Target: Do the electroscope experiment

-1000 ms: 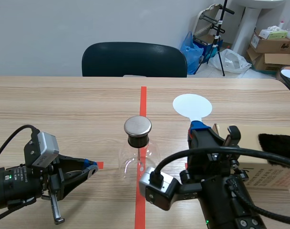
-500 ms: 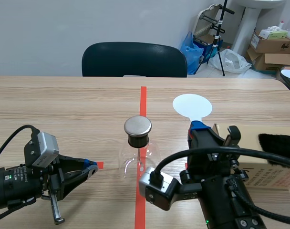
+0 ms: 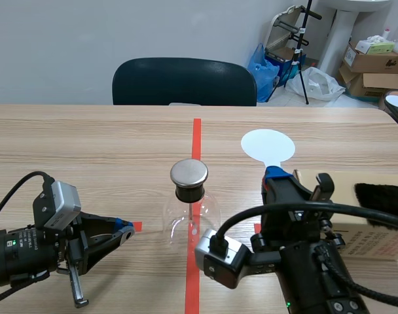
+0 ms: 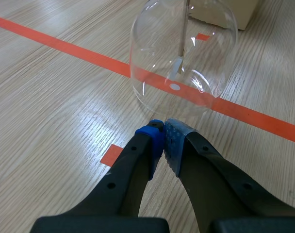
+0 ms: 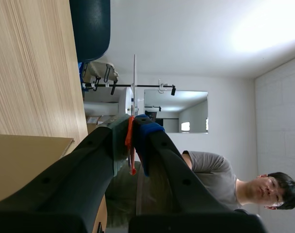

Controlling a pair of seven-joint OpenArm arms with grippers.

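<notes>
Table: pale wood grain, spread out under me.
Chair: dark, at 12 o'clock, against the table's far edge.
Blue bag: on the floor at 1 o'clock, beside the chair.
Black stand: thin-legged, just past the blue bag.
White plastic bag: at the stand's foot.
Cardboard boxes: 2 stacked at 2 o'clock.
Cardboard box: on the table at 3 o'clock.
Person: grey shirt, seen in my right wrist view.
</notes>
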